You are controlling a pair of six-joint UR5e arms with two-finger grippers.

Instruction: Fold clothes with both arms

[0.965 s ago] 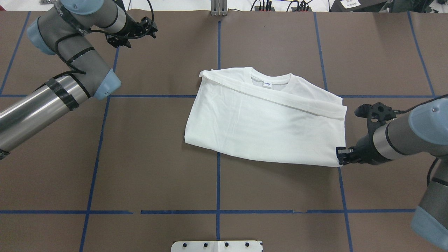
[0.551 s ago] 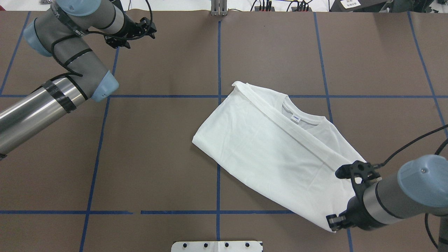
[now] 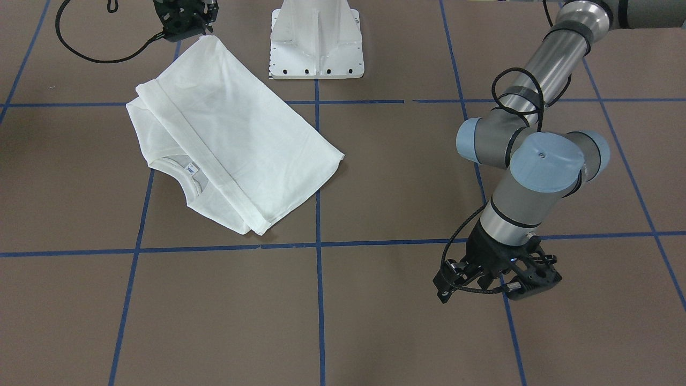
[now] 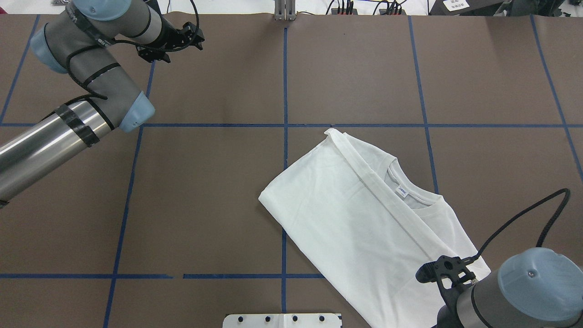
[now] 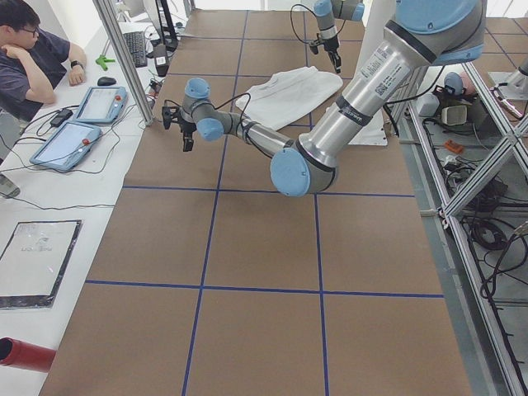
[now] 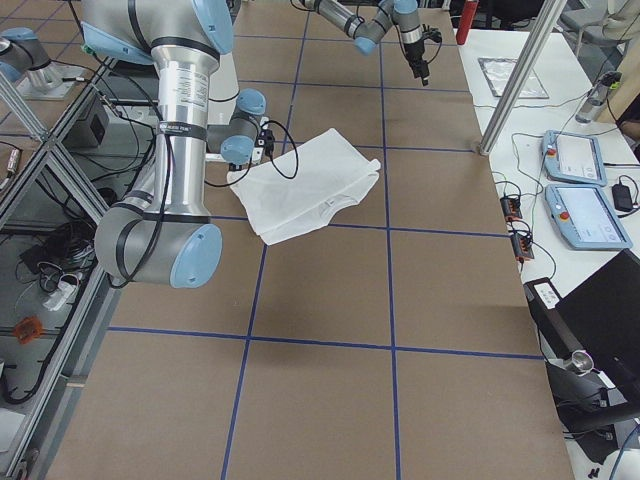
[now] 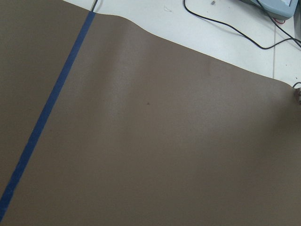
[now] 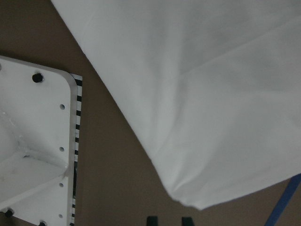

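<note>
update: in the last few seconds the T-shirt gets dragged off table centre and swung roughly 45°. In the overhead view it now sits at 4-5 o'clock from centre, long axis running 11 to 5 o'clock. The collar and neck label face 2 o'clock, and the folded-up bottom hem lies diagonally across the top

right gripper is at the shirt's 5 o'clock corner, just beside the pedestal base plate. In the right wrist view the 2 fingertips sit apart, with bare table between them and the cloth corner just ahead, not between them. So the pincer reads as spread and the corner as let go, though only the very tips show in that view

left gripper hasn't moved: parked at 11 o'clock, well apart from the shirt, fingers spread and holding nothing. Its wrist cam sees only brown table, blue tape and the white bench with cables

my read: this was a reposition, not a fold. The shirt lies flat, sleeves in, body already folded over once. The next fold needs both arms, so the left one has a long reach to the 11 o'clock end. Risk: the near corner sits very close to the base plate
</note>
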